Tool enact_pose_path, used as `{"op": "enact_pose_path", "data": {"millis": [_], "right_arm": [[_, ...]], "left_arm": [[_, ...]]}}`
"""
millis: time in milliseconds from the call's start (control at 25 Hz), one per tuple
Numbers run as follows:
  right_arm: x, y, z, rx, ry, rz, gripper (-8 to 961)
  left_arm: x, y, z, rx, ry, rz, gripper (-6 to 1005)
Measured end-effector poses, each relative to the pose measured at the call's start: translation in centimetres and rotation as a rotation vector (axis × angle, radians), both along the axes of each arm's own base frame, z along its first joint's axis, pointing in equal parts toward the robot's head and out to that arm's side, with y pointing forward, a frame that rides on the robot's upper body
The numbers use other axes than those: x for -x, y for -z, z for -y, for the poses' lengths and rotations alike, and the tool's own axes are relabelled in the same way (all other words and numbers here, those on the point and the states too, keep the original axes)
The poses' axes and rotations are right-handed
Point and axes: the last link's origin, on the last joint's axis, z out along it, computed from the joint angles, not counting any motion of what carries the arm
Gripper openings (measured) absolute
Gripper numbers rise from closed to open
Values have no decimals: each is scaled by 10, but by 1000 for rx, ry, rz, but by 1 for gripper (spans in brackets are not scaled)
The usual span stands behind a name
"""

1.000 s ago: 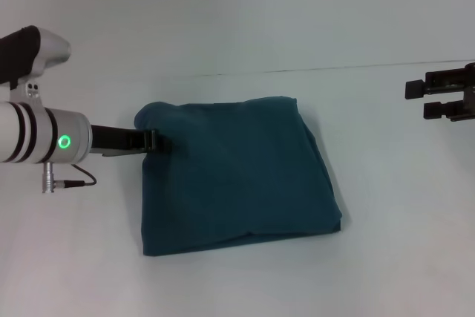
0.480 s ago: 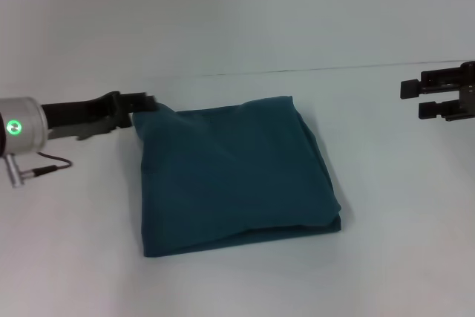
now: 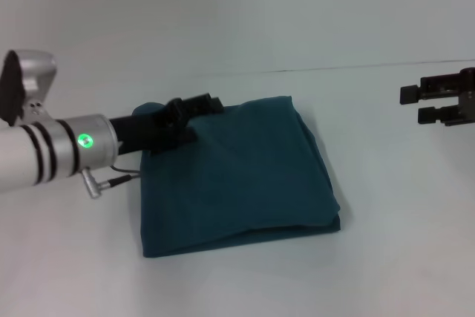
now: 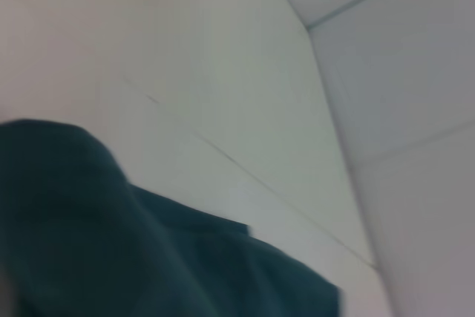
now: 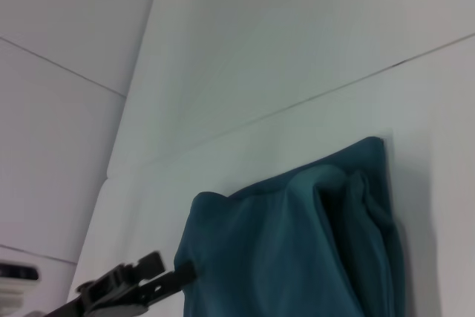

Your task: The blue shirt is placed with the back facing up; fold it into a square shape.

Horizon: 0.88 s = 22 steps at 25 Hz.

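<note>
The blue shirt (image 3: 245, 176) lies folded into a rough square in the middle of the white table, plain side up. A small bulge of cloth sticks up at its far left corner. My left gripper (image 3: 197, 105) reaches in from the left and sits over that far left corner; the right wrist view shows this left gripper (image 5: 159, 272) right at the edge of the blue shirt (image 5: 297, 250). In the left wrist view the blue shirt (image 4: 111, 257) fills the lower part. Far off to the right of the shirt, my right gripper (image 3: 438, 105) hangs open with nothing in it.
The white table (image 3: 401, 243) runs bare around the shirt on all sides. A thin seam runs across it just behind the shirt, and the table goes on beyond.
The left gripper rose a little from the shirt, opened and now sits over the far left corner. The right gripper has hardly moved.
</note>
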Motion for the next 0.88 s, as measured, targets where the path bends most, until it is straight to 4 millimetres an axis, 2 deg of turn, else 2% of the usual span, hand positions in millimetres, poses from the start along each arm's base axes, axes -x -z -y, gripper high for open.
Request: {"op": "enact_pose_path", "data": {"millis": [40,200,320,440,560,680,760,880], "right_arm": [[-1,1,0,3,0,-2,778],[-2,2,2,4,3,-2,778],[-4,0,2,1,-7,7,778],[-1,0,4,3,-87,24,778],[8,6,8,-15,-269,29,778],[17,22,16,-43,-453,0,777],[22,36,22,-48,-546,-7,777],[26,57,29,-12,-640,14,777]], "left_arm": [[2,5,-2,-9,-12,-18,861],[14,17,-4,-1,-49,-102,860],[14,9,-4,-2,-21,-101,860],[7,-10,3,25,81,-67,861],[3,-35,18,31,256,-34,861],[9,-61,42,27,472,-43,861],[18,-68,58,46,583,-71,861],[28,-69,80,92,700,-99,861]]}}
